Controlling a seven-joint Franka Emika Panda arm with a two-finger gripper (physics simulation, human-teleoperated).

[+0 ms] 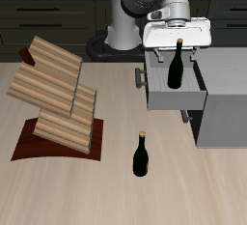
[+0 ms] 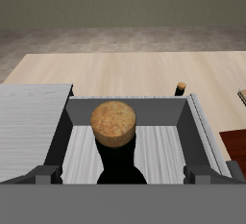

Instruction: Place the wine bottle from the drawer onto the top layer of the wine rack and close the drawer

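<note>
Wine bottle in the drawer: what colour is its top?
Tan, speckled cork, on the wine bottle in the drawer; clearest in the wrist view.

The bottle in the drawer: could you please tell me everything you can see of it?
The bottle is near-black and glossy, like glass, with a slim neck and a round tan cork on top. It stands upright inside the open grey drawer, directly in front of the gripper, whose jaws sit on either side of its neck. Whether they touch it cannot be told. Its base is in view just above the edge of the drawer wall.
</note>
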